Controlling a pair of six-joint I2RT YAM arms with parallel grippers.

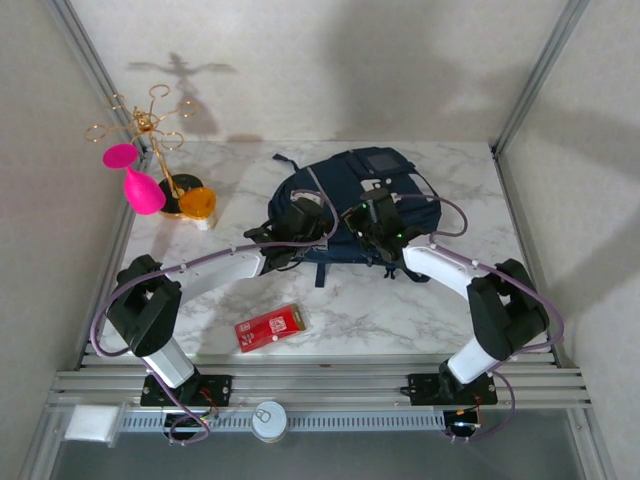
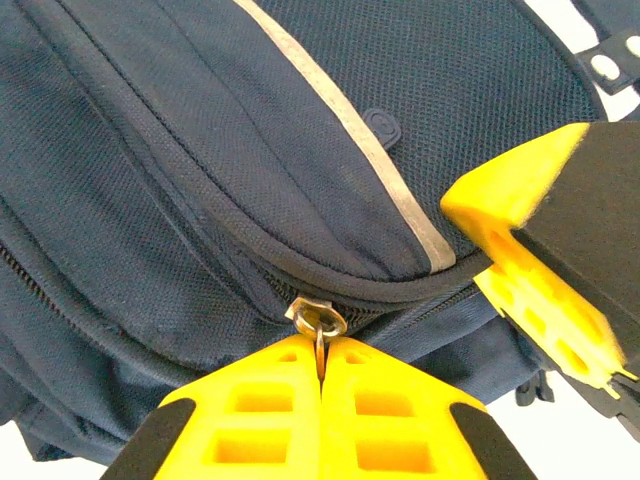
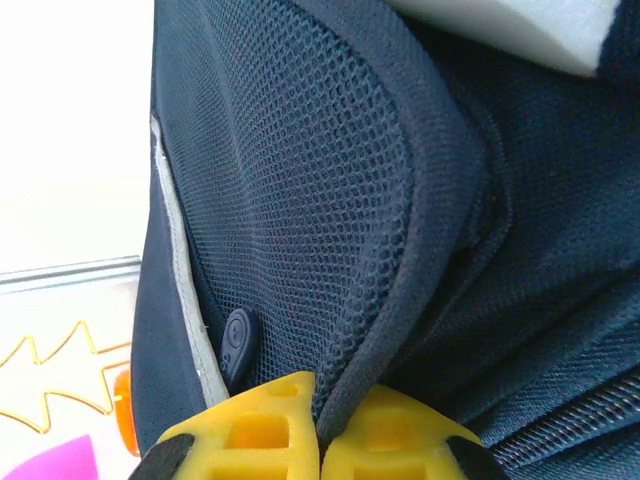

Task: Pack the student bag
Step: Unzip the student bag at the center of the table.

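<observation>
Jaws of the left gripper (image 2: 322, 350) are pressed together on the metal zipper pull (image 2: 318, 322) of the student bag (image 1: 345, 180), and those of the right gripper (image 3: 318, 400) pinch its thick piped edge (image 3: 420, 230) beside a coarse mesh panel (image 3: 300, 180). The bag is navy woven fabric with a pale grey stripe (image 2: 350, 130) and a small round rubber badge (image 2: 381, 121) whose mark is unreadable, and it lies mid-back on the marble-patterned table (image 1: 420, 310) under both arms. Left of it are a gold wire stand (image 1: 150, 125), a pink teardrop shape (image 1: 143, 190) and an orange disc (image 1: 198, 203); nearer the bases lies a flat red packet (image 1: 270, 327), its white print too small to read.
</observation>
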